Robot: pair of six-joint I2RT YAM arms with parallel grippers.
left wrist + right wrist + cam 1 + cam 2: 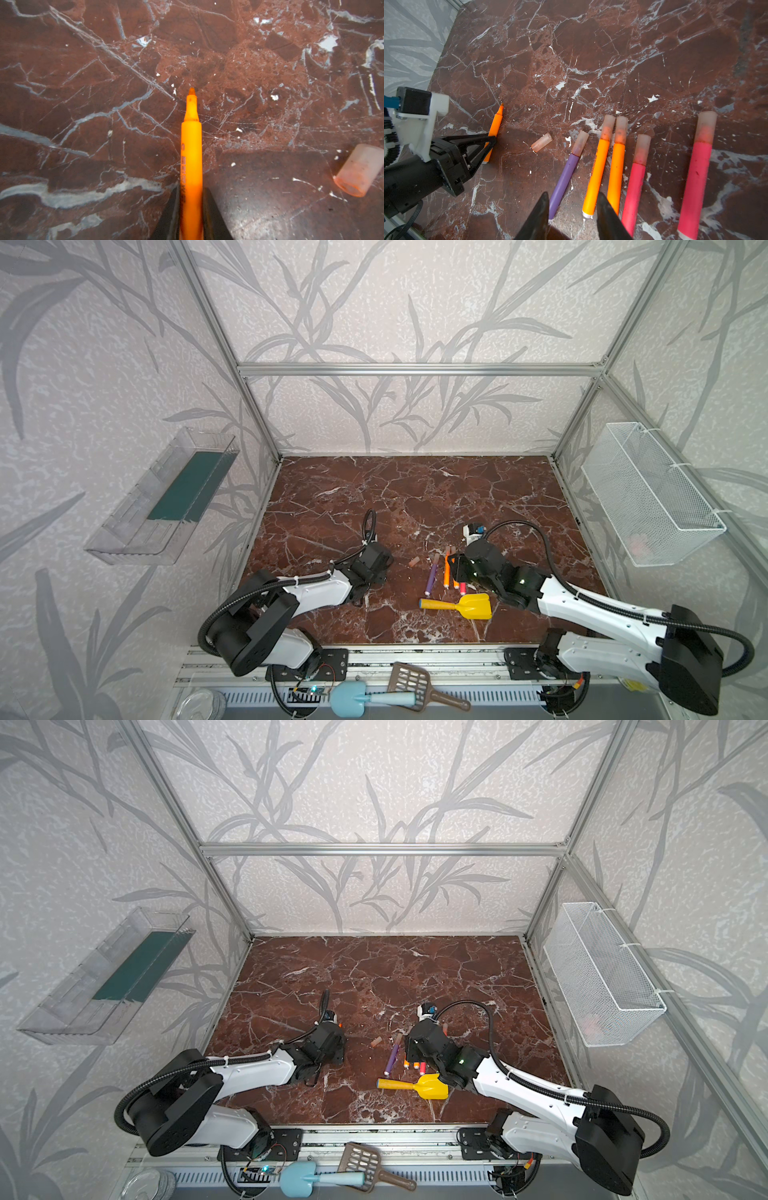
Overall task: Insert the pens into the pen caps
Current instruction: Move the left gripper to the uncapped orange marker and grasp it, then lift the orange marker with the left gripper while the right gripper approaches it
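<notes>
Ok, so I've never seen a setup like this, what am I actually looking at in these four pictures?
These are two robot arms mounted at the edge of a marble-look table. Two pictures look down on the whole scene from above and are nearly the same view. The other two come from small cameras on each arm's wrist, looking past its pincer-like tool. The left tool is shut on an uncapped orange pen. A loose cap lies on the table close by. The right tool is open and holds nothing. It hangs over five capped pens lying side by side: one purple pen, two orange and two pink. A yellow toy shovel lies near them.
</notes>
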